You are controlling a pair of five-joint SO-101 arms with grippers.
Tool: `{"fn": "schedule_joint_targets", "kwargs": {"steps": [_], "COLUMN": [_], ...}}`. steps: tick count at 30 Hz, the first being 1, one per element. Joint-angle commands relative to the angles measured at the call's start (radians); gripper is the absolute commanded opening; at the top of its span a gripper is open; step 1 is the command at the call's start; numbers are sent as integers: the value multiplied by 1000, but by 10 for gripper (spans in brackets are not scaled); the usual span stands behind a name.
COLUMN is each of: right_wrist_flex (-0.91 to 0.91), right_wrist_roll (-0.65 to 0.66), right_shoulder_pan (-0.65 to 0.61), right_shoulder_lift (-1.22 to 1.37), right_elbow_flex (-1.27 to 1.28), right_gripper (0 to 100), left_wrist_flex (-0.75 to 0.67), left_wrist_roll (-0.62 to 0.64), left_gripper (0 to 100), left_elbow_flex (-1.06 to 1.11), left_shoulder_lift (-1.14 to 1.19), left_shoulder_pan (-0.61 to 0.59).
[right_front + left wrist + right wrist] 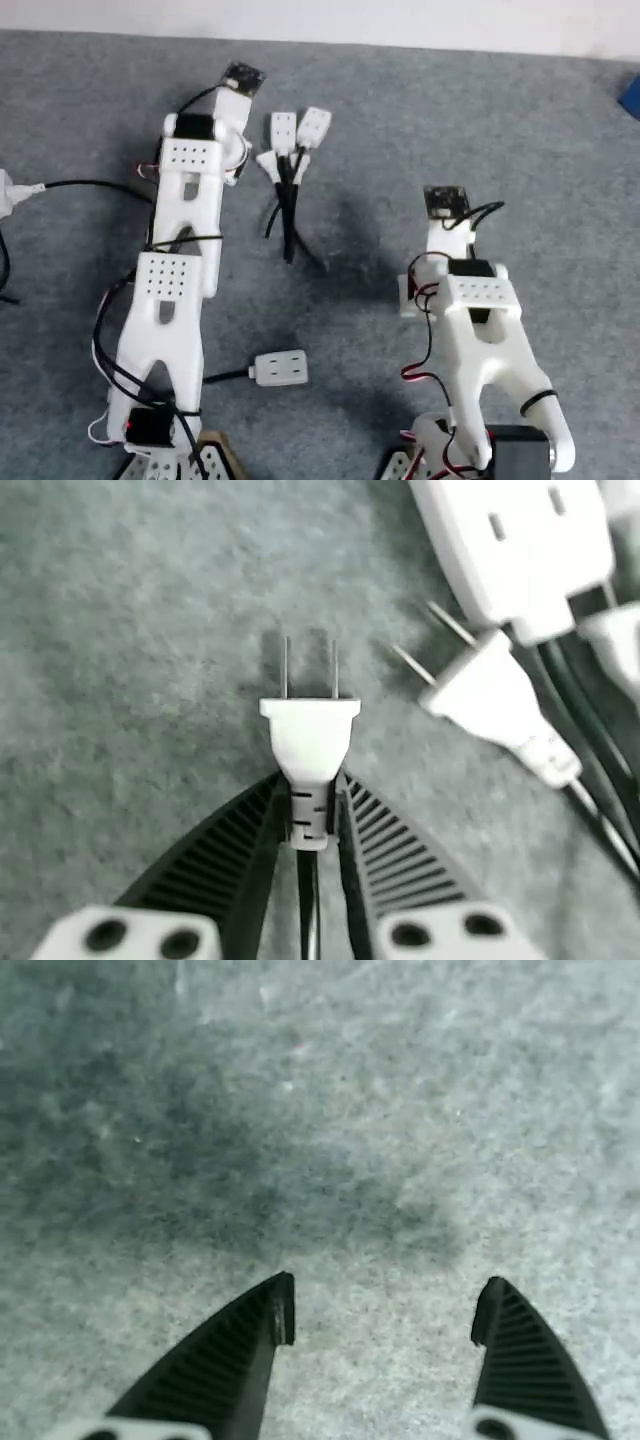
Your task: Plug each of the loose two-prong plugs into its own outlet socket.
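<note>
Pincers differ: left gripper (pixel 310 785) clenches a white plastic two-prong plug (pixel 310 730) near white boxy outlet sockets (pixel 284 128) at one to two o'clock; right gripper (pixel 385 1310) gapes released over grey carpet (pixel 350 1110).

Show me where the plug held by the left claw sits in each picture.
High view: plug upper middle, by the left arm.
Left wrist view: centre, in the left claw.
Right wrist view: grey carpet under the right claw.
Shared landmark: neighbouring outlet socket.

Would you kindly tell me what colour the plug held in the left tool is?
White; the plug shows best in the left wrist view.
</note>
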Motion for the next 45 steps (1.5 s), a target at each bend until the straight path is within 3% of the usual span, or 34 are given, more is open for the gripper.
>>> {"fn": "schedule_joint_targets", "kwargs": {"steps": [1,6,10,14,17,20,26,33,37,45], "right_wrist_flex": [-7,156,421,538,573,573,348,328,328,328], "right_wrist_roll": [-6,5,52,60,83,127,132,129,132,130], "right_shoulder_pan": [42,77,85,174,259,265,266,266,271,265], "right_shoulder_lift": [-35,-59,-91,-171,-259,-329,-479,-595,-601,-601], "right_elbow_flex": [-15,-143,-334,-452,-461,-326,71,150,150,150], "right_gripper": [284,284,284,284,284,284,284,284,284,284], "left_wrist_flex": [166,229,229,229,229,227,164,164,215,216], "left_wrist_roll": [-28,-63,-63,-68,-77,-101,-100,-58,-51,-21], "left_gripper": [5,4,4,4,4,4,4,19,152,181], "left_elbow_flex": [-87,-15,277,588,783,924,932,598,444,438], "left_shoulder_lift": [-88,-315,-568,-811,-955,-995,-835,-545,-452,-561], "left_shoulder_pan": [58,151,259,390,521,674,854,835,785,613]}}
